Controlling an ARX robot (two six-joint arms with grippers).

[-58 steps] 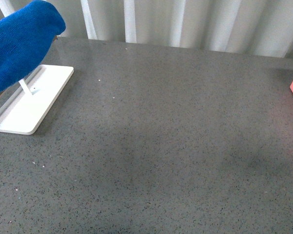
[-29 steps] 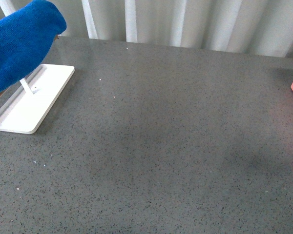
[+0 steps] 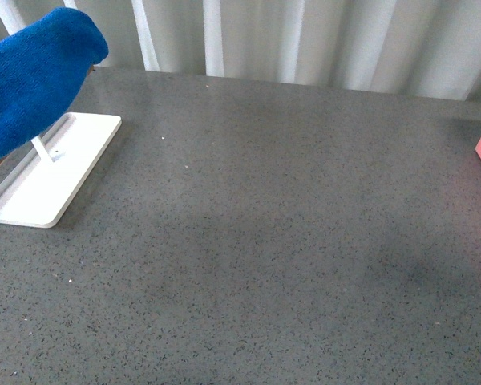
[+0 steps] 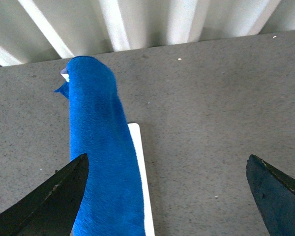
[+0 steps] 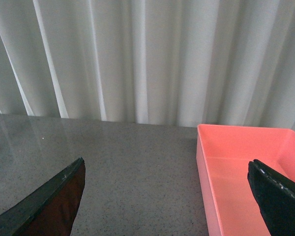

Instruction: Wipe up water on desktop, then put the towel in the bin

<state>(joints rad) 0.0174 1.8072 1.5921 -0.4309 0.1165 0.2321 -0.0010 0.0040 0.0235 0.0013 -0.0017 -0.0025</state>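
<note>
Grippers, count two: left gripper and right gripper each show two dark fingers spread wide, nothing clamped between them. Also counted: one large bright blue fuzzy microfibre towel, draped high over a flat white tray at the desk's far left, and one salmon-pink straight-sided plastic bin at the far right edge, well apart from the cloth. Towel's lower end is cut off, its support mostly hidden, and contact with the left finger cannot be told; the broad dark-grey speckled stone-like desktop carries faint darker patches, wetness unclear, with a white pleated curtain behind.
</note>
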